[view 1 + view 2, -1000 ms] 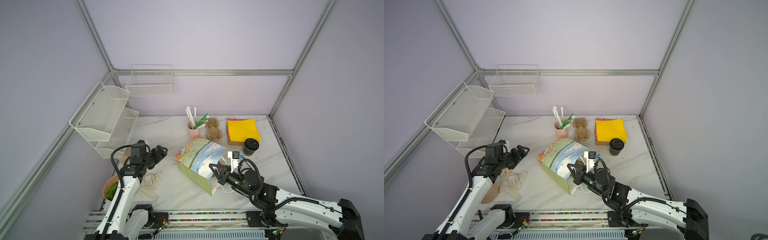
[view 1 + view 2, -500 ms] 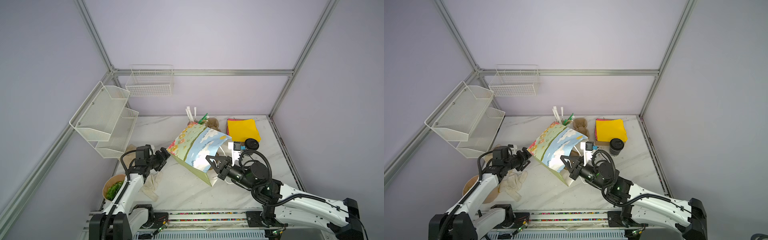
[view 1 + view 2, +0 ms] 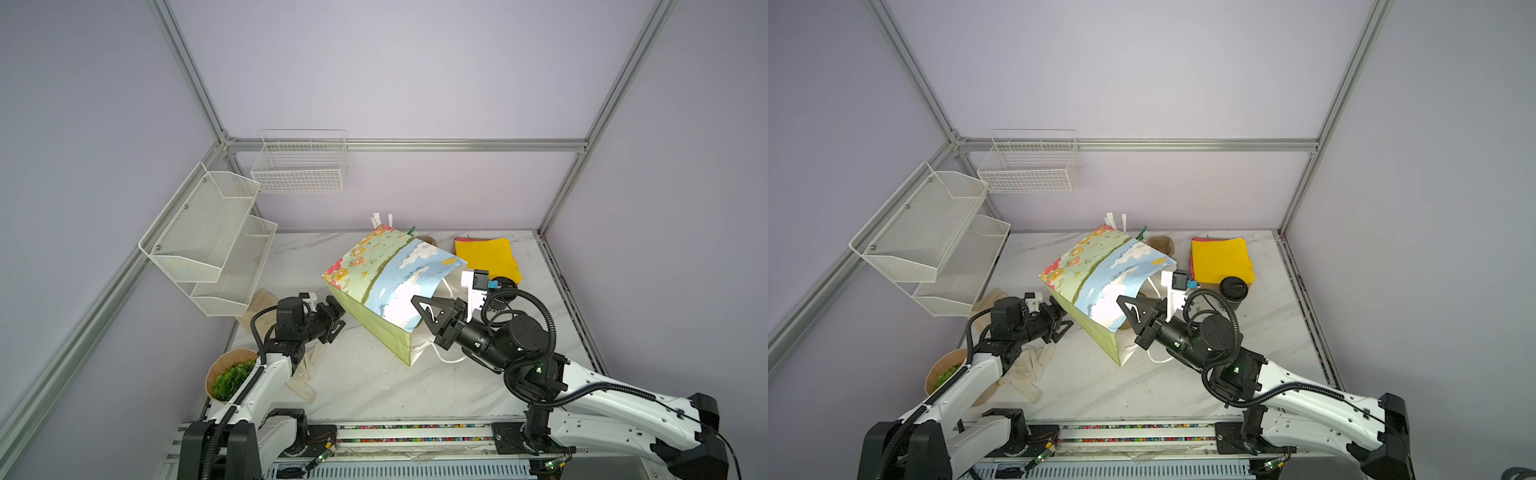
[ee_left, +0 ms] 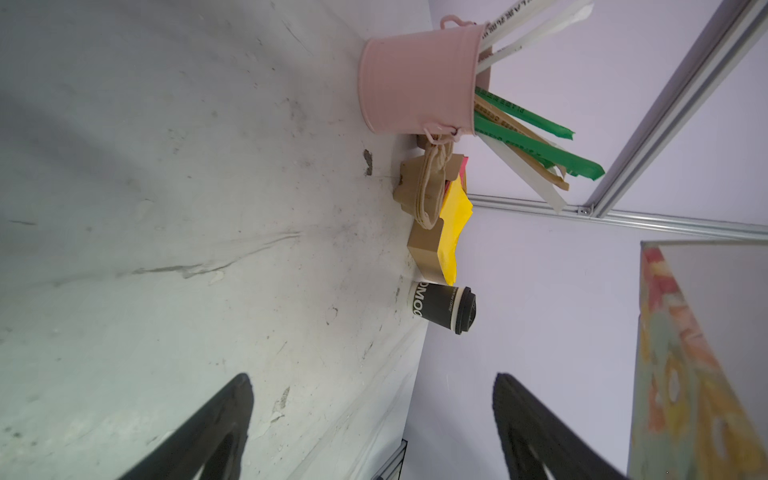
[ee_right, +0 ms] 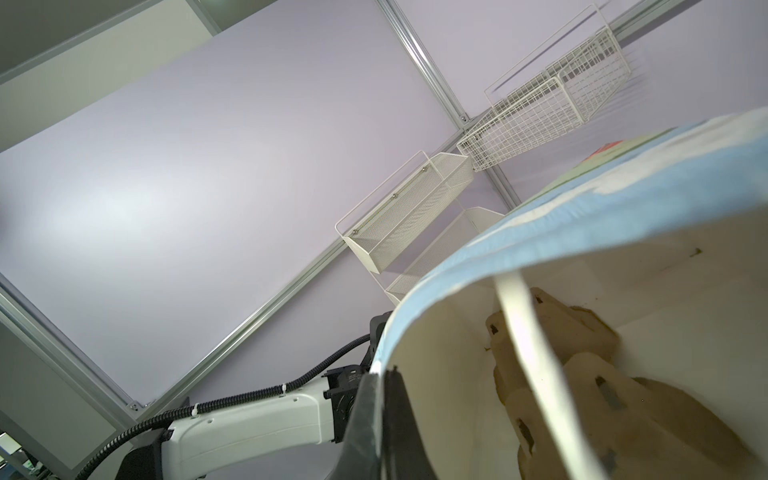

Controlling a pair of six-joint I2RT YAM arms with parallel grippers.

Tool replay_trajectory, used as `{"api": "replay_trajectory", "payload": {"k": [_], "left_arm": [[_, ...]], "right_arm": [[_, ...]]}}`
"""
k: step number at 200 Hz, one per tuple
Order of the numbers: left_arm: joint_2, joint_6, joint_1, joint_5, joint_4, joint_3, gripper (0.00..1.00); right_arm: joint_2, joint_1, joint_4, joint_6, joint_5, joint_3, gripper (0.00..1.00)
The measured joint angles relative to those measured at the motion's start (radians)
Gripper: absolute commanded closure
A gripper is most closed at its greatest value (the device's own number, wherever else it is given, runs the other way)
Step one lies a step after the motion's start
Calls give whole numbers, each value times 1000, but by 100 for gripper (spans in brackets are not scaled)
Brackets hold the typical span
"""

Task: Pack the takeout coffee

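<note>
One rim of the tilted gift bag (image 3: 386, 282) sat clenched in the right end effector (image 3: 417, 302); the left end effector (image 3: 337, 315) gaped empty beside it; the takeout coffee (image 3: 1233, 289) stood upright.

The bag (image 3: 386, 282) pinched by the right gripper (image 5: 376, 419) is glossy printed paper outside, matt cream inside, around a rough pulp tray (image 5: 582, 365). Ahead of the left gripper (image 4: 372, 376) stand a matt black paper cup (image 4: 436, 307) with plastic lid (image 4: 467, 309) and a smooth painted-metal pail (image 4: 415, 83) on a scuffed marble-look table (image 4: 166, 208).
</note>
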Motion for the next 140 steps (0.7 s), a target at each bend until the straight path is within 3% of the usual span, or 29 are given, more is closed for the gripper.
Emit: {"api": "replay_trajectory", "payload": {"k": [62,140], "left_arm": [[-21,-70,-48,-10,87,-15,10],[-9,-136,-47,-40,269,-14,10]], "right_arm": [[94,-5,74,-19,-34,23,100],[-3,-6,137,22,-42,-156,100]]}}
